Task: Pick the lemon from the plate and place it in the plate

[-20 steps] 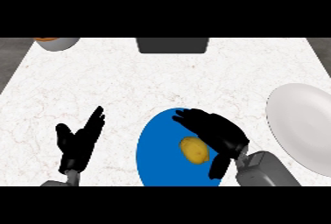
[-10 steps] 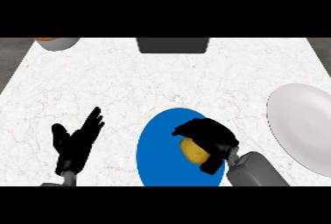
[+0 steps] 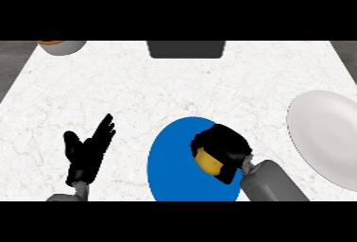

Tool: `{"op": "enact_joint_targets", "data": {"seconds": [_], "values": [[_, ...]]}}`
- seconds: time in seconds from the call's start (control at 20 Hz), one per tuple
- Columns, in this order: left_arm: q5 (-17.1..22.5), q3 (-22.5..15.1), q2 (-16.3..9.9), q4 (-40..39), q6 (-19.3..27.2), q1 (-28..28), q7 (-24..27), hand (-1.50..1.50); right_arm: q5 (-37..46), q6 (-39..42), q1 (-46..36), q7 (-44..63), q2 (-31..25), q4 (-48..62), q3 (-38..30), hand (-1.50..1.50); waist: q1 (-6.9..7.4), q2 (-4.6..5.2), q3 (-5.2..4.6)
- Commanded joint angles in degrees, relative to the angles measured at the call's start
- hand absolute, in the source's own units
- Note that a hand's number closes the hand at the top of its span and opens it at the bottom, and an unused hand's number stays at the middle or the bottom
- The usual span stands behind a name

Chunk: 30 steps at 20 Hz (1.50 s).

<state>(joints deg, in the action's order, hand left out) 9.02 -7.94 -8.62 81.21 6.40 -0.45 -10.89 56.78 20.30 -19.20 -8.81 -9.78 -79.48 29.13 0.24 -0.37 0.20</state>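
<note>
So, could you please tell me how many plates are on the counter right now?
2. The blue plate lies near the front edge, under the right hand curled round the lemon. The white plate lies at the right edge, partly cut off. No others show.

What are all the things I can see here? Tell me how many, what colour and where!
lemon: one, yellow, on the blue plate, under the right hand's curled fingers
blue plate: one, blue, near edge, centre
white plate: one, white, right edge
bowl: one, grey with orange inside, far left corner
dark box: one, dark grey, far edge, centre
counter: one, white marble
left hand: one, black, open, resting at lower left
right hand: one, black, curled round the lemon
</note>
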Motion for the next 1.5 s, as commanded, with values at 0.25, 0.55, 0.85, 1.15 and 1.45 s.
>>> {"op": "enact_joint_targets", "data": {"seconds": [0.25, 0.55, 0.85, 1.15, 1.45], "values": [[0.0, 0.3, 0.3, 0.3, -0.4, 1.6, -0.3, 0.00, 0.2, -15.2, 0.1, 11.7, 9.1, -1.6, -12.6, 1.50, -1.03, 0.20, -0.17], [1.0, 2.1, -0.2, 0.9, 0.3, 3.2, -0.5, 0.00, 9.5, -32.4, 0.2, 37.1, 9.7, -2.5, -24.8, 1.50, -3.61, -0.30, -0.37], [1.0, 1.2, -1.0, 0.9, -1.7, 2.0, -0.9, 0.00, 21.5, -46.2, -4.7, 61.4, 9.8, -3.7, -23.6, 1.50, -0.04, 0.18, -0.38], [-0.3, -0.3, 0.5, 1.2, -0.7, 1.1, -1.5, 0.00, 32.6, -57.5, -4.5, 81.7, 9.8, -2.9, -19.6, 1.50, 0.59, 0.30, -0.21], [0.7, 0.6, -0.2, 1.6, -1.9, 3.3, -1.0, 0.00, 36.6, -66.8, -2.6, 80.9, 9.8, -4.5, -25.4, 1.50, 0.42, 0.43, -0.14]]}}
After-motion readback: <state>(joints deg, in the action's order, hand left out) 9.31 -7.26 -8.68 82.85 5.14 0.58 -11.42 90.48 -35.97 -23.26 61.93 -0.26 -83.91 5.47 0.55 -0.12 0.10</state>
